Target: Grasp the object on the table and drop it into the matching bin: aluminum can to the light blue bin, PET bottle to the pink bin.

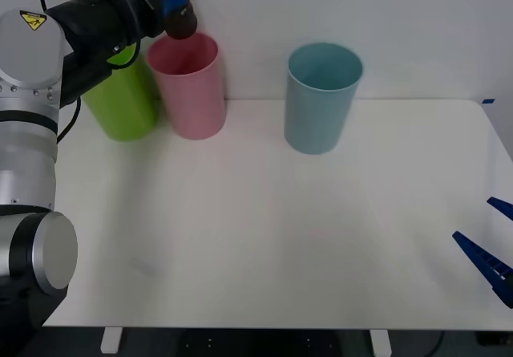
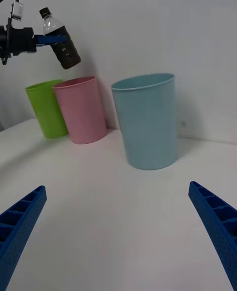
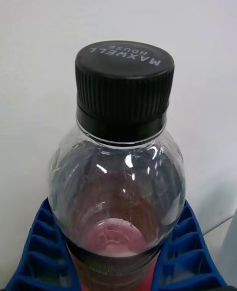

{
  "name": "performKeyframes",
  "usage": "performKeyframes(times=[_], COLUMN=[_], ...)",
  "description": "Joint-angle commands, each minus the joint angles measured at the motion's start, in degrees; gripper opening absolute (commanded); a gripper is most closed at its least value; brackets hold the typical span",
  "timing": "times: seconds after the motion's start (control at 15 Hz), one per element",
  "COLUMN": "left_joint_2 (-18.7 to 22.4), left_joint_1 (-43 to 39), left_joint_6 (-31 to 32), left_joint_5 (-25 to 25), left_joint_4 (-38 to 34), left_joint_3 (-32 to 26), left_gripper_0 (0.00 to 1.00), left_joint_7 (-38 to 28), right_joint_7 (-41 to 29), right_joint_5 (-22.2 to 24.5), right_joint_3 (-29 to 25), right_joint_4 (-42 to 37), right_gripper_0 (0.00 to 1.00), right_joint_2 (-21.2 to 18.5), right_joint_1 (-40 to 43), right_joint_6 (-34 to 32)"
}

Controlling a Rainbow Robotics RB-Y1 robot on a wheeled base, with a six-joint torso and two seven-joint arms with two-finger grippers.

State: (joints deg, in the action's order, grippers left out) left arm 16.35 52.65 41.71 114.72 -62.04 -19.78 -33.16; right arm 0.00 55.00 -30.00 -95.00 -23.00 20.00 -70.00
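Left wrist view has the blue ribbed fingers point(image 3: 44, 251) pressed against both sides of the PET bottle point(image 3: 118, 182), pinching it just below its clear rounded shoulder, with the black cap point(image 3: 124, 86) pointing up and tilted back toward the wrist. From the right wrist view, the left gripper point(image 2: 49, 39) holds that bottle in the air above the pink bin point(image 2: 81, 109), tilted, cap up and leaning away from the bin's mouth, dark body hanging lower toward it. In the front view the left gripper point(image 1: 178, 8) shows above the far-left part of the pink bin's rim, bottle and bin apart. Just beside the pink bin, on its left, stands the lime green bin point(image 1: 122, 100), the two nearly touching. The light blue bin point(image 1: 322, 96) stands well apart from the pink bin, on its right. All three stand upright at the far edge of the table point(image 1: 272, 245).

The right gripper point(image 1: 490, 249) hovers over the table, far from the pink bin on the right, its fingers point(image 2: 215, 222) spread wide and holding nothing.
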Motion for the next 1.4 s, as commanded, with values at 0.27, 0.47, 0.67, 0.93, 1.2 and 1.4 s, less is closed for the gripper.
performKeyframes(times=[0.27,0.47,0.67,0.93,1.2,1.4], left_joint_2=[0.1,0.7,2.5,4.9,6.9,7.6], left_joint_1=[-0.3,-1.8,-5.7,-13.8,-22.0,-28.0], left_joint_6=[0.0,0.0,1.0,1.5,4.0,6.4], left_joint_5=[-1.7,-5.9,-11.5,-19.4,-25.3,-29.1], left_joint_4=[0.0,0.0,-2.6,-9.1,-15.3,-19.7], left_joint_3=[-0.3,-0.1,0.6,0.8,-1.0,-3.3], left_gripper_0=[1.00,1.00,1.00,1.00,1.00,1.00], left_joint_7=[-0.1,0.8,1.9,2.8,3.9,5.1], right_joint_7=[0.0,0.0,0.0,0.0,0.0,0.0], right_joint_5=[0.0,0.0,0.0,0.0,0.0,0.0], right_joint_3=[0.0,0.0,0.0,0.0,0.0,0.0], right_joint_4=[0.0,0.0,0.0,0.0,0.0,0.0], right_gripper_0=[1.00,1.00,1.00,1.00,1.00,1.00], right_joint_2=[0.0,0.0,0.0,0.0,0.0,0.0], right_joint_1=[0.0,0.0,0.0,0.0,0.0,0.0], right_joint_6=[0.0,0.0,0.0,0.0,0.0,0.0])
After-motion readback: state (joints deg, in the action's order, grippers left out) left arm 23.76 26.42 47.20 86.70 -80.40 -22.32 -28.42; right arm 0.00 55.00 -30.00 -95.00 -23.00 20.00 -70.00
